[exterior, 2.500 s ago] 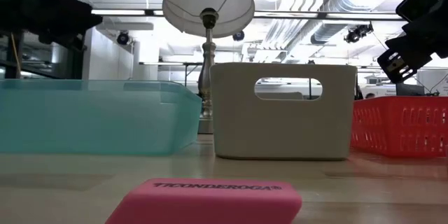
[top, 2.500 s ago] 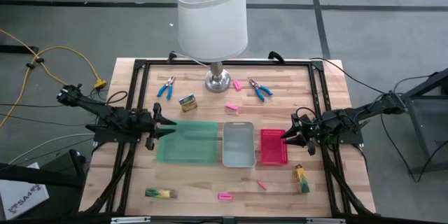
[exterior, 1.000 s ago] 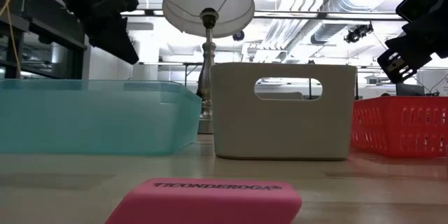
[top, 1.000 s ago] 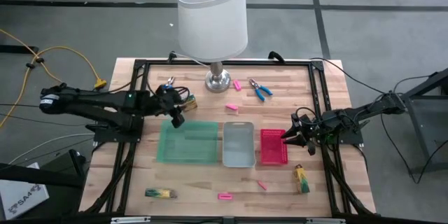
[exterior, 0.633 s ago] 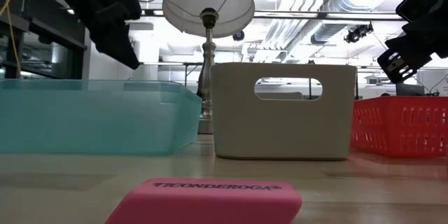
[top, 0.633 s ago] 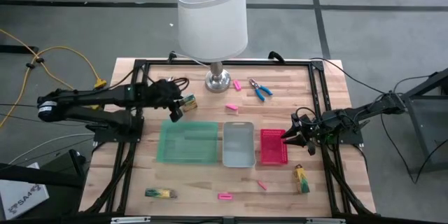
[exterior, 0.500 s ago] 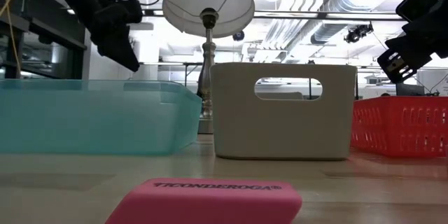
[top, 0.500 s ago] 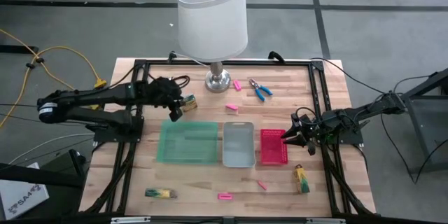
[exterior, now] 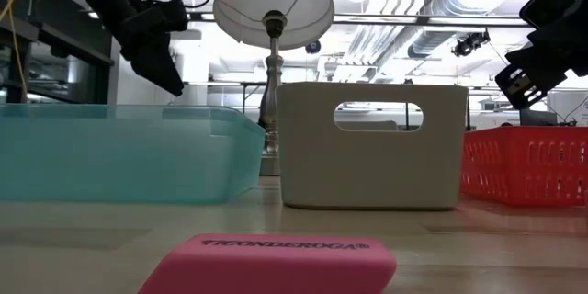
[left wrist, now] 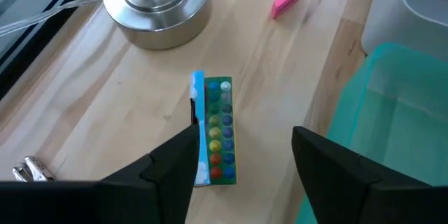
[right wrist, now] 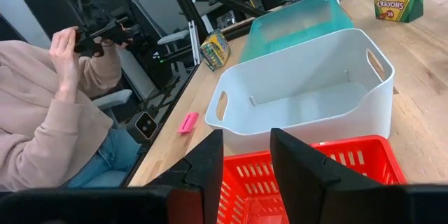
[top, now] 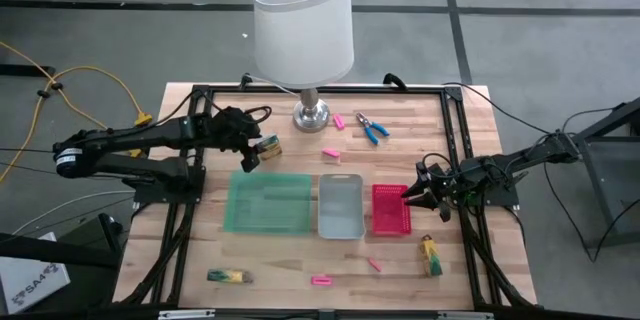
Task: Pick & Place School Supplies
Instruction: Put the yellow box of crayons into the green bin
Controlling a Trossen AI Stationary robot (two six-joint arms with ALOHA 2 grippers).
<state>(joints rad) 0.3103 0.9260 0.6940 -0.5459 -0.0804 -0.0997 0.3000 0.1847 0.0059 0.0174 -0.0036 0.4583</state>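
Observation:
My left gripper [top: 246, 154] [left wrist: 241, 157] hangs open and tilted downward just above a small crayon pack [left wrist: 214, 137] [top: 268, 145], which stands upright on the wood near the lamp base [left wrist: 155, 3]. The pack sits ahead of the fingers, close to one of them, and is not touched. Metal tips of a plier-like tool [left wrist: 31, 171] show at the wrist picture's edge. Blue-handled pliers [top: 372, 127] and pink erasers [top: 331, 153] [top: 321, 280] lie loose on the table. My right gripper [top: 414, 198] [right wrist: 245, 164] waits open by the red basket [top: 391, 210].
A green tray [top: 268, 203], a white bin [top: 341, 205] and the red basket stand side by side mid-table. A white-shaded lamp [top: 304, 22] stands at the far edge. Two more crayon packs [top: 230, 276] [top: 431, 253] lie near the front. A person [right wrist: 49, 112] sits beyond the table.
My left arm has swung toward the table's far edge. Its gripper has gone from over the green tray's far left corner to just beside the crayon pack near the lamp base. The right arm has kept still.

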